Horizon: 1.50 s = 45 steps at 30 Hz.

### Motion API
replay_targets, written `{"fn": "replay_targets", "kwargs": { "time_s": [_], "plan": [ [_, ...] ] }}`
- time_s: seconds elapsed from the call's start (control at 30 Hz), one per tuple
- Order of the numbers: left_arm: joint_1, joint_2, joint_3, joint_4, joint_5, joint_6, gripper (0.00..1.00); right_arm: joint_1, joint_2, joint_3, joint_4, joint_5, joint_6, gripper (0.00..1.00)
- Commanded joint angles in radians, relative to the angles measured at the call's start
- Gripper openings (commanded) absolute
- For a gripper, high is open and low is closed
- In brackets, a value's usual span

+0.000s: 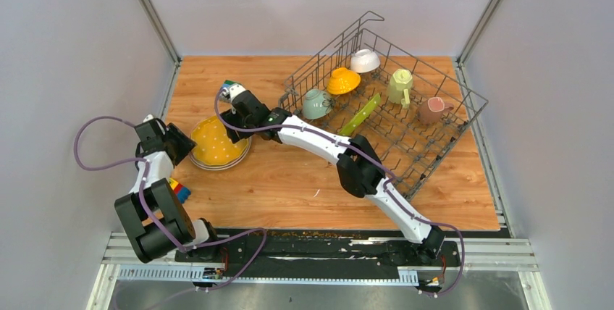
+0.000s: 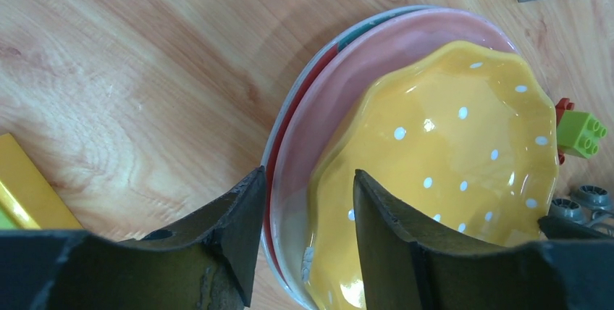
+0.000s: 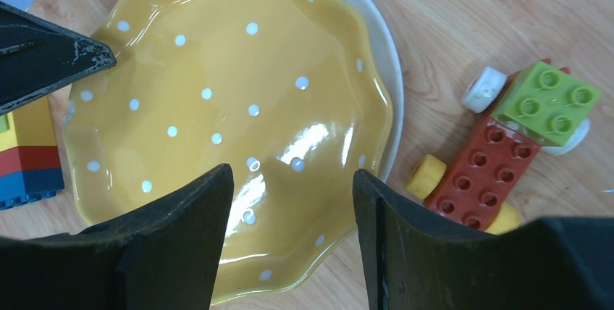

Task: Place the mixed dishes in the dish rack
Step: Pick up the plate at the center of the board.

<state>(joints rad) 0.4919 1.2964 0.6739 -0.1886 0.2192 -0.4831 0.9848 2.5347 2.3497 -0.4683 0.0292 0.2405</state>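
Near the counter's (image 1: 289,179) left edge, the left end effector (image 2: 305,176) straddles the rim of a plate stack, fingers apart; whether they pinch it I cannot tell. Its wrist view shows the pink plate (image 2: 340,71) and another rim under the yellow plate (image 1: 213,143). The right end effector (image 3: 293,172) hovers over that plate, fingers spread. The toy blocks (image 3: 521,136) beside the stack show most clearly from the right wrist. Towards the far right corner, the dish rack (image 1: 452,143) holds mugs (image 1: 316,103), bowls (image 1: 342,80) and a lime-green plate (image 1: 360,114).

Yellow white-dotted plate (image 3: 217,107), pink plate (image 2: 340,85), lime-green plate (image 1: 360,114), teal mug (image 1: 316,103), pink mug (image 1: 432,109), grey dish rack (image 1: 413,145)
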Motion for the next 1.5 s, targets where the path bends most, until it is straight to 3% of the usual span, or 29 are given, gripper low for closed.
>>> {"fn": "replay_targets", "kwargs": {
  "time_s": [0.0,0.1,0.23,0.4,0.7,0.9,1.07,1.27,1.47],
  "plan": [
    [0.005,-0.019,-0.007,0.05,-0.001,0.01,0.58,-0.004,-0.03,0.06,0.017,0.067,-0.038,0.62],
    [0.005,-0.063,-0.012,0.057,0.032,0.004,0.69,-0.006,-0.024,0.06,0.016,0.092,-0.048,0.63],
    [0.005,-0.143,-0.03,0.072,0.077,-0.004,0.75,-0.011,-0.039,0.033,0.014,0.09,-0.034,0.64],
    [0.005,-0.17,-0.046,0.109,0.148,-0.023,0.7,-0.023,-0.023,0.019,0.015,0.056,-0.025,0.64],
    [0.005,-0.029,-0.071,0.163,0.222,-0.037,0.6,-0.036,0.01,0.033,0.017,-0.068,0.028,0.61],
    [0.005,-0.035,-0.086,0.148,0.158,-0.021,0.64,-0.045,0.026,0.015,0.021,-0.103,0.053,0.62],
    [0.004,-0.13,-0.078,0.131,0.173,-0.025,0.7,-0.047,0.033,0.015,0.022,-0.118,0.06,0.62],
    [0.003,-0.197,-0.045,0.022,0.033,0.019,0.72,-0.051,0.032,0.02,0.024,-0.13,0.068,0.6],
    [0.003,-0.109,-0.085,0.072,0.048,0.012,0.67,-0.052,0.029,0.012,0.031,-0.17,0.081,0.55]
  ]
}}
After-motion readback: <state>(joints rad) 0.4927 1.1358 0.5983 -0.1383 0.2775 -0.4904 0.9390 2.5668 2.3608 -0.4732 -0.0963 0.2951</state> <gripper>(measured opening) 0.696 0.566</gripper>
